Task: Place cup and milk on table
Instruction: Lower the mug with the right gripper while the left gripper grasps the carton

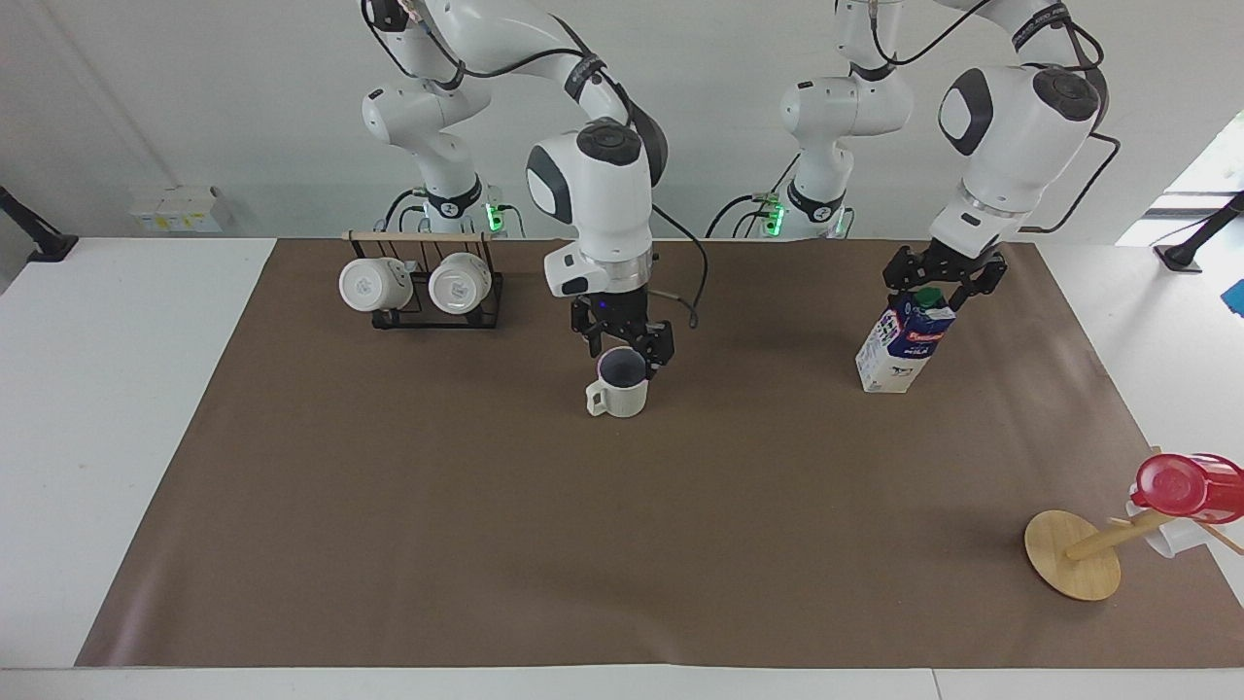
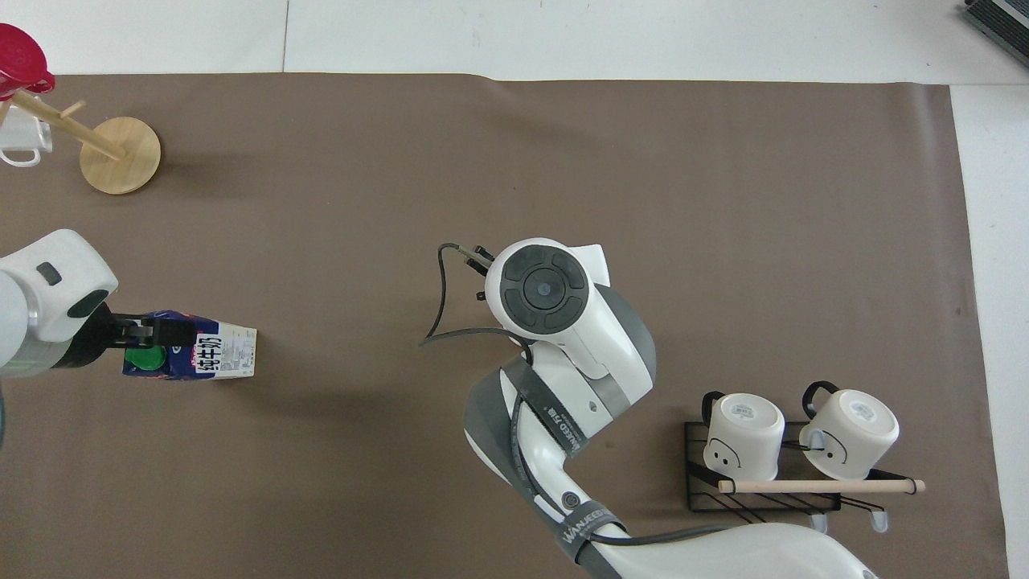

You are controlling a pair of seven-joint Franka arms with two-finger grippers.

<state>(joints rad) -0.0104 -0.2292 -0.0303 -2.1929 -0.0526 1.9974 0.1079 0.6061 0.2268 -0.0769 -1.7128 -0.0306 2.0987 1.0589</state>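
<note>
Milk [image 1: 904, 340] stands upright toward the left arm's end of the table [image 1: 437, 544], left gripper [image 1: 939, 282] open round its top; tall, tippy, hold high. Mid-table, farther out, right gripper [image 1: 622, 342] hangs open over the cup [image 1: 620, 385], rigid, breakable.

In the overhead view the right arm's wrist hides the cup [image 1: 620, 383] and the right gripper [image 1: 625, 342]. At the table's left-arm edge, the red cup [image 2: 18, 61] is cut off.
</note>
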